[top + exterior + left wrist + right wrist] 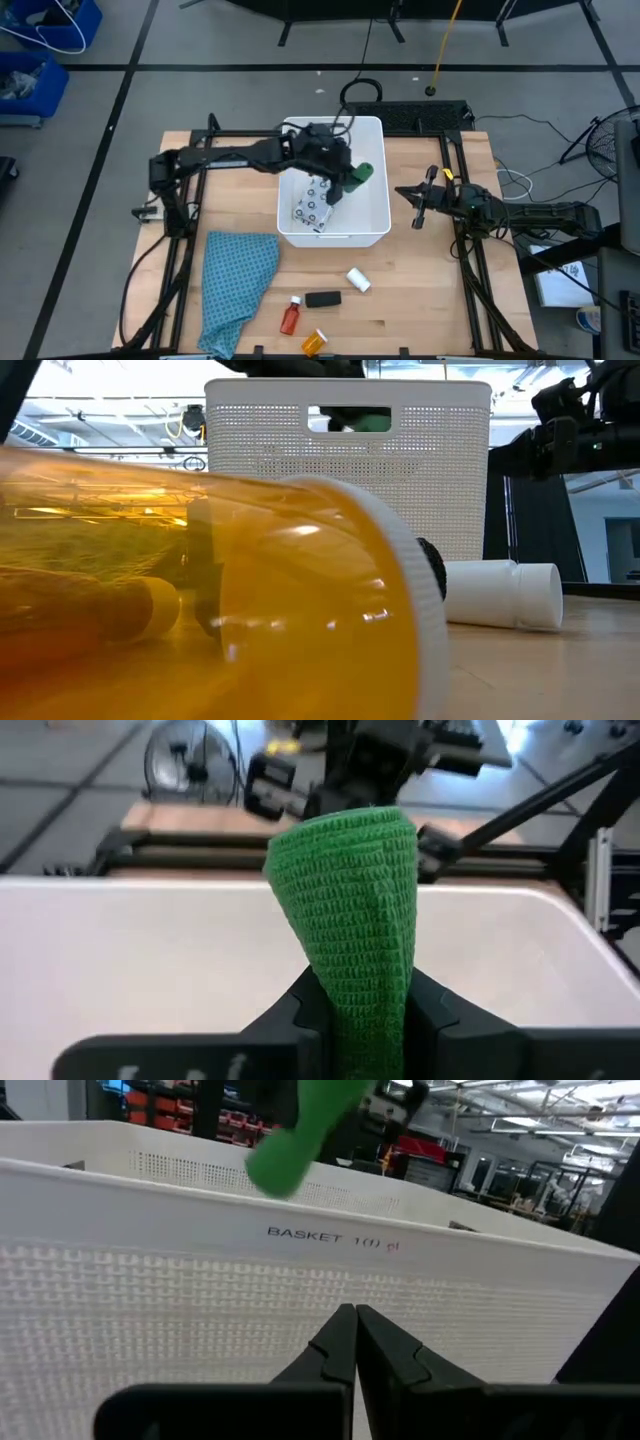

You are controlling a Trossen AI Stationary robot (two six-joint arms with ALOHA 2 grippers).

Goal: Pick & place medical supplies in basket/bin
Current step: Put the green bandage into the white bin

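The white basket (383, 222) stands mid-table, and the flat white dotted packet (313, 205) lies on its floor. My left gripper (365, 1020) reaches over the basket from the left, shut on the green block (362, 175), which shows above the rim in the right wrist view (300, 1130). My right gripper (355, 1340) waits shut right of the basket, pointing at its wall. On the table near the basket lie the white cylinder (358, 280), black block (322, 299), red bottle (290, 316) and orange bottle (314, 342). My left gripper pinches the green block by one end (358, 1005) between its two fingers (300, 1015). That end is squeezed narrow between them, while the free end (345, 850) stays wide. The block sticks out beyond the fingers, lifted clear over the basket's right half.
A teal patterned cloth (235, 285) lies left of the basket toward the near edge. In the low view the orange bottle (200, 590) fills the foreground, with the white cylinder (500, 595) behind it. Bare wood shows between the basket and the loose items.
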